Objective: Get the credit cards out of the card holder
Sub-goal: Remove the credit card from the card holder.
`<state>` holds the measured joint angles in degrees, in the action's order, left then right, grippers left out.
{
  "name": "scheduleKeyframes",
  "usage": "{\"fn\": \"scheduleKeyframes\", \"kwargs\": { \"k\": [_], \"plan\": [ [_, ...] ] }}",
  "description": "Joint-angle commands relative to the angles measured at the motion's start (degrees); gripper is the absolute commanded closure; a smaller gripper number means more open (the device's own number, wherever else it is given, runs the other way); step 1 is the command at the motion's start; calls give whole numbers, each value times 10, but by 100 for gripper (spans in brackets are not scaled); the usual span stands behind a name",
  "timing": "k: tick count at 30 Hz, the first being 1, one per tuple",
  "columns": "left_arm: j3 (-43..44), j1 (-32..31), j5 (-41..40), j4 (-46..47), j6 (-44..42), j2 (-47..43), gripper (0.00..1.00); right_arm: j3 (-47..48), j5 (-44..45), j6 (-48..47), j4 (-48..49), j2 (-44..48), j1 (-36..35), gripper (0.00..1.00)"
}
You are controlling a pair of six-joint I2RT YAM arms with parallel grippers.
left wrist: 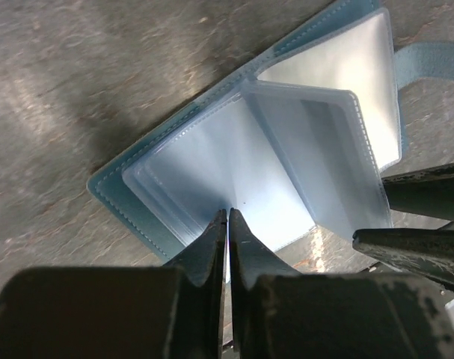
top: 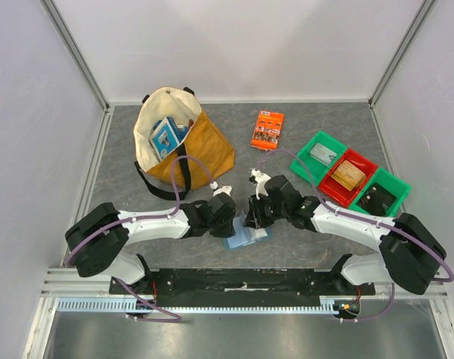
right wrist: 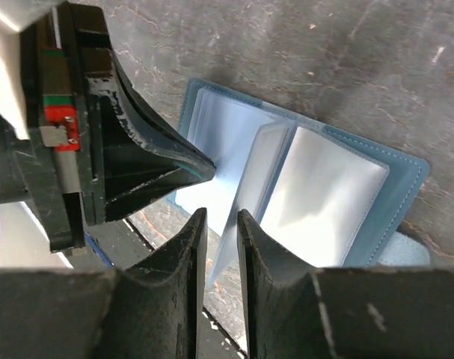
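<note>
The card holder (top: 246, 239) lay open on the table (top: 301, 127) at 6 o'clock, just ahead of the arm bases. The left gripper (left wrist: 228, 214), reaching in from the holder's 10 o'clock, was closed with its tips resting on a clear pocket. Whether a film was nipped between them could not be told. The right gripper (right wrist: 221, 218), coming from 1 o'clock, stood narrowly parted astride the raised middle leaf (right wrist: 256, 176), not visibly clamping it.

No credit cards showed in the pockets facing the wrist cameras. A tan piece (top: 348, 174) and a dark piece (top: 376, 199) lay in the bins (top: 307, 144) at 3 o'clock, possibly the cards.

The step looked like leafing through for anything left. The next move would call for the right fingers to nip that leaf and turn it while the left pinned the holder flat.
</note>
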<state>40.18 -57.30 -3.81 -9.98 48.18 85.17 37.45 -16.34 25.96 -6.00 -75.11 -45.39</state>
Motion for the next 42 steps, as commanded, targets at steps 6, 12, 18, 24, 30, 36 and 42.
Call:
{"fn": "scheduleKeyframes", "kwargs": {
  "k": [6,12,18,24,30,36,42],
  "plan": [
    [-41,-2,-49,-11,49,-69,90,25,-15,14,51,-37,-26,68],
    [-78,-2,-71,22,94,-136,82,25,-14,11,49,-31,-28,61],
    [-99,0,-78,63,126,-183,67,25,-4,5,42,-30,-28,56],
    [-101,8,-67,98,148,-178,65,22,-13,-1,49,-24,-28,51],
    [-107,10,-63,114,162,-179,64,11,-4,-6,54,0,-28,48],
    [-116,10,-106,61,155,-218,64,-5,-8,-6,80,30,-28,44],
    [-86,10,-67,63,108,-179,73,-21,-3,18,110,-9,-15,50]
  ]
}}
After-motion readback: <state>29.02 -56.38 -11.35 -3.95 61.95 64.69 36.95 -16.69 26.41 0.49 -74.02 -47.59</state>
